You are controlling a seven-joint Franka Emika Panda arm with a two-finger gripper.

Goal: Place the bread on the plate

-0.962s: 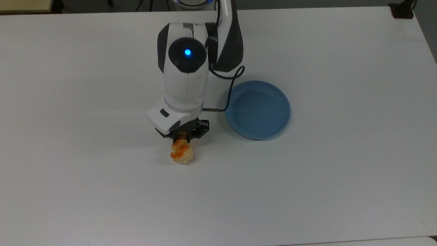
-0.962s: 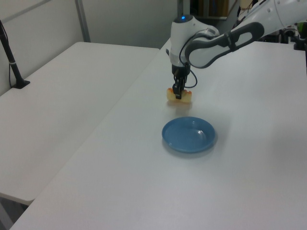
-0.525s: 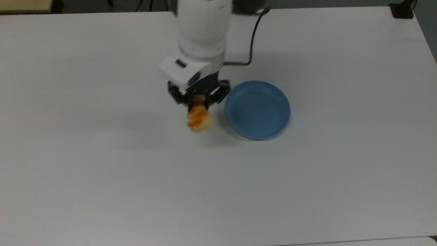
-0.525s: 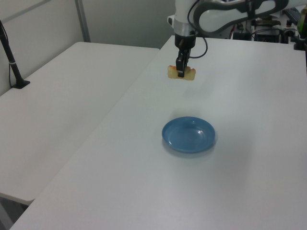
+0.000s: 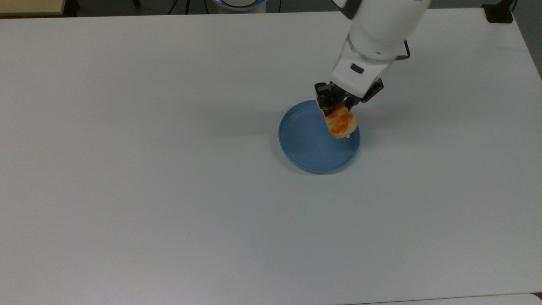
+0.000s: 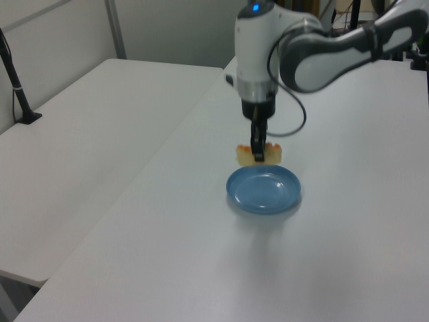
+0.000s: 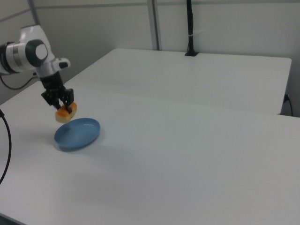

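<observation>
Overhead, in the top view, the hand (image 5: 338, 111) is clamped on the bread (image 5: 341, 123), its dark fingers closed around the roll's middle while the pale-tan body with its orange glaze points down and toward the top view's lower right. The bread overlaps the upper right part of the plate (image 5: 305, 159), a round light-blue dish resting on the white surface (image 5: 127, 169), and the white arm (image 5: 381, 25) comes in from the upper right of the top view. From the left view, the hand (image 6: 258, 153) hangs straight down from the arm (image 6: 322, 50) and grips the bread (image 6: 259, 154) around its middle, so the roll sticks out on both sides of the fingers; the bread is in the air just above the far rim of the plate (image 6: 263, 189), not touching it, and a black cable loops beside the wrist. From the right view, the hand (image 7: 63, 105) holds the bread (image 7: 65, 113) raised over the far left edge of the plate (image 7: 77, 133), clear of the dish, with the arm (image 7: 28, 54) reaching in from the right view's left, and the plate lies flat on the surface (image 7: 187, 154).
</observation>
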